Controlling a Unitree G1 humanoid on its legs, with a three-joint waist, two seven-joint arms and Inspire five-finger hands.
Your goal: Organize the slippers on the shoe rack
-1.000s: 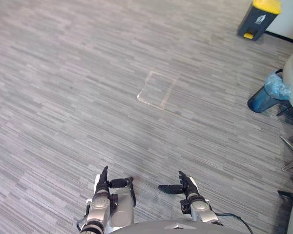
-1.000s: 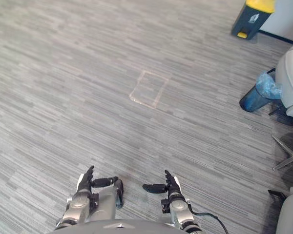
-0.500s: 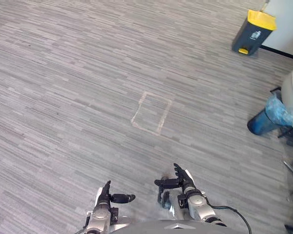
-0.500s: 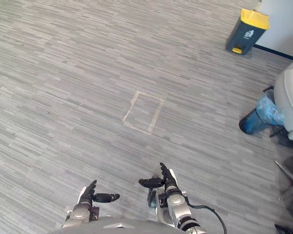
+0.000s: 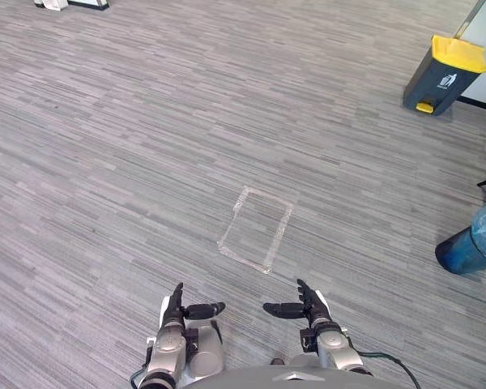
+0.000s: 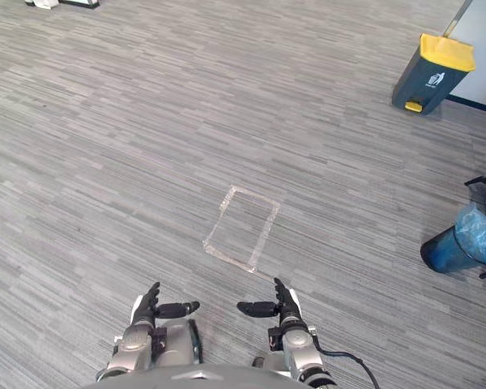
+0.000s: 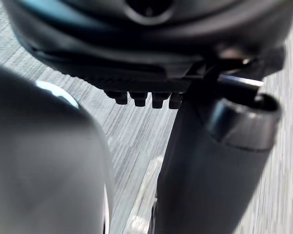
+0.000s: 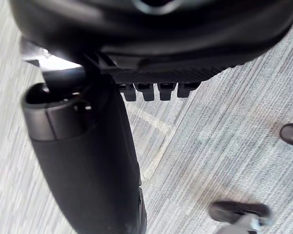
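Note:
My left hand (image 5: 176, 309) and right hand (image 5: 311, 305) hang side by side low in front of me over grey striped carpet. Both are open, fingers straight, thumbs pointing toward each other, and nothing is in either. In the left wrist view the left hand's fingers (image 7: 141, 98) and thumb (image 7: 216, 161) stand straight over bare carpet. The right hand's fingers (image 8: 156, 90) and thumb (image 8: 83, 156) look the same in the right wrist view.
A rectangle of pale tape (image 5: 256, 241) marks the carpet just ahead of the hands. A grey bin with a yellow lid (image 5: 443, 74) stands far right. A blue bin with a plastic liner (image 5: 474, 243) sits at the right edge. Open carpet stretches ahead and left.
The whole picture has shifted, so the camera has moved: the tape rectangle now lies lower, nearer my hands. The hands have swung back level with each other and stay open.

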